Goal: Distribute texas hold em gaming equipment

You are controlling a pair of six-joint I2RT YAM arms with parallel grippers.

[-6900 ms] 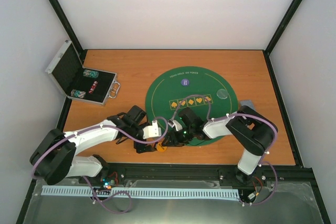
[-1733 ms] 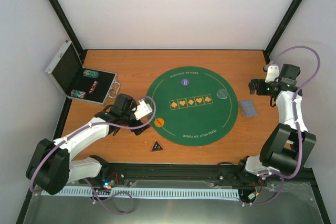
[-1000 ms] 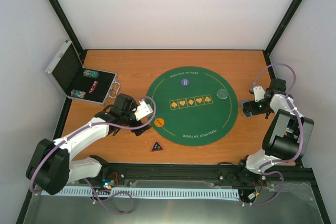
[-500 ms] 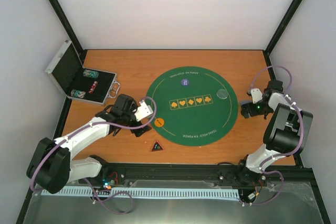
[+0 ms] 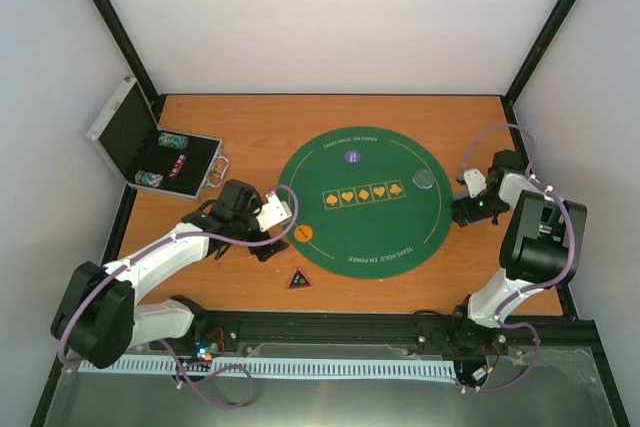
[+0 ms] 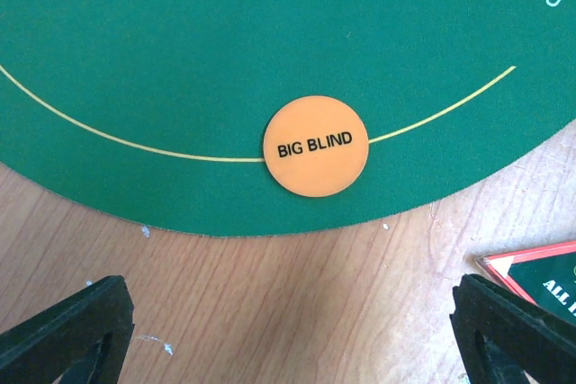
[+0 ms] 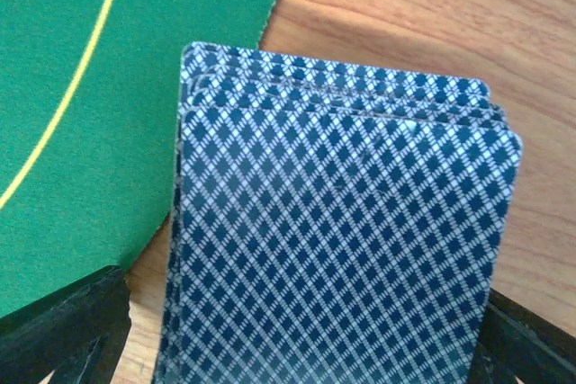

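Overhead view of whole table (image 5: 250,127); wrist views close, downward (green mat (image 5: 360,237) shared)

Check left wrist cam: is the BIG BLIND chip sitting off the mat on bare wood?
No, the orange BIG BLIND chip lies wholly on the green mat, just inside its edge.
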